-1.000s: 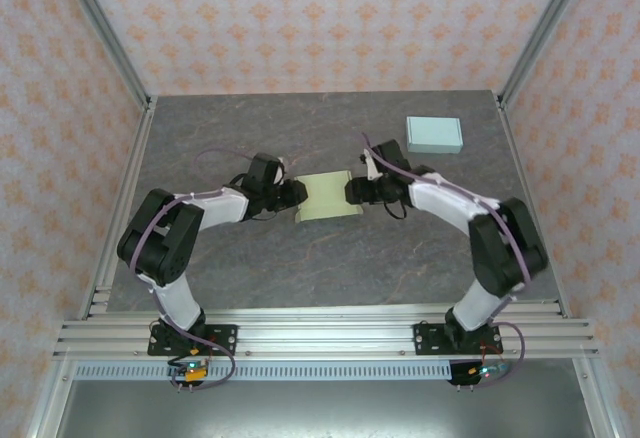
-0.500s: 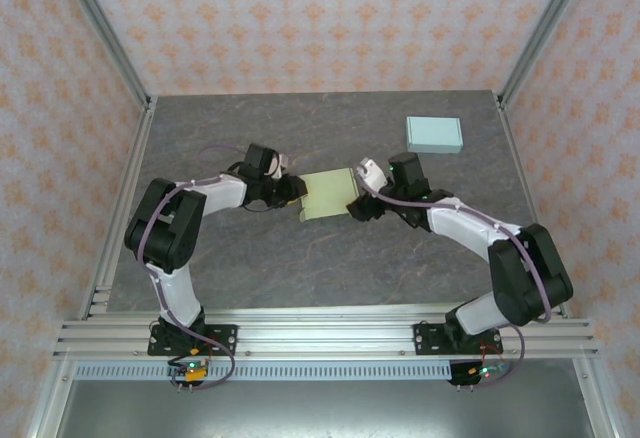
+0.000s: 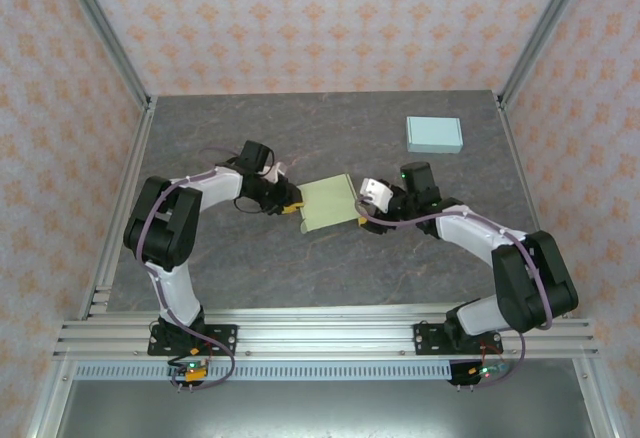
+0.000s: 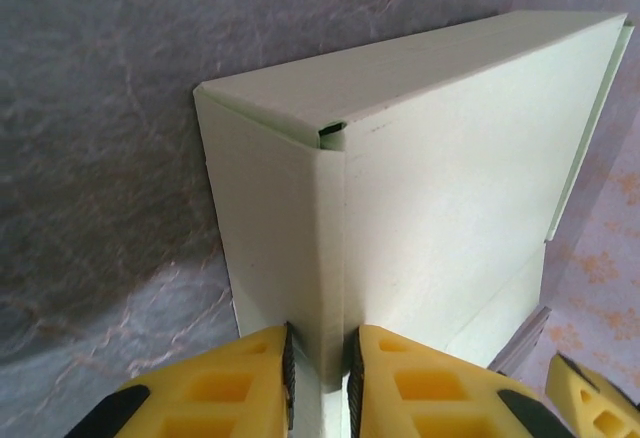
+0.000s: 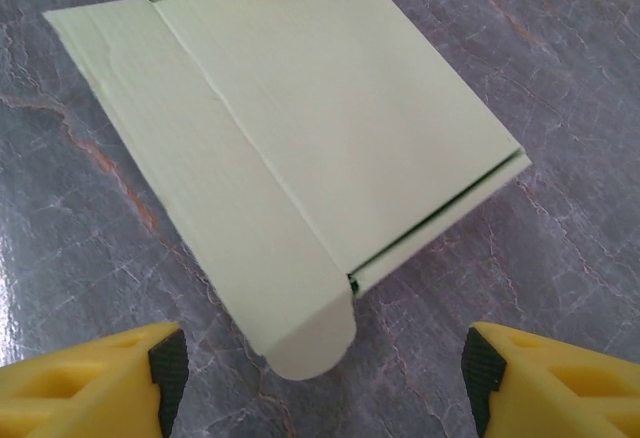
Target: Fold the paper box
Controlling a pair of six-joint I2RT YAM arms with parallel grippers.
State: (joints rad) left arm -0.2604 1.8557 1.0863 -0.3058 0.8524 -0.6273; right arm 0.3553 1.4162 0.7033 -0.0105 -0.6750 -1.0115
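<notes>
Tabletop (image 3: 300,258) comes first: we see a grey marbled surface with the paper box (image 3: 328,201) lying near its middle, between the two arms. A pale blue box (image 3: 434,135), closed and neat, sits well apart at the far right.

The paper box is pale green and looks mostly formed. From the right wrist view we see a broad flat top panel, a side panel folded down along one long edge, and a thin dark seam where the lid meets the wall on the adjacent side.

The left gripper (image 4: 318,358) is at the box's left end, its yellow fingers pressed together on an upright side panel, which they pinch just below the corner. The right gripper (image 5: 320,378) hovers just off the box's right end with its fingers spread wide and touching nothing.

One rounded flap (image 5: 300,338) sticks out loose at the near corner, resting on the table instead of being tucked in. At the corner above the left fingers we also see a small gap (image 4: 331,130).

We judge the task to be near its end: the body is shaped, and what remains is tucking that flap and closing the corners flush.
</notes>
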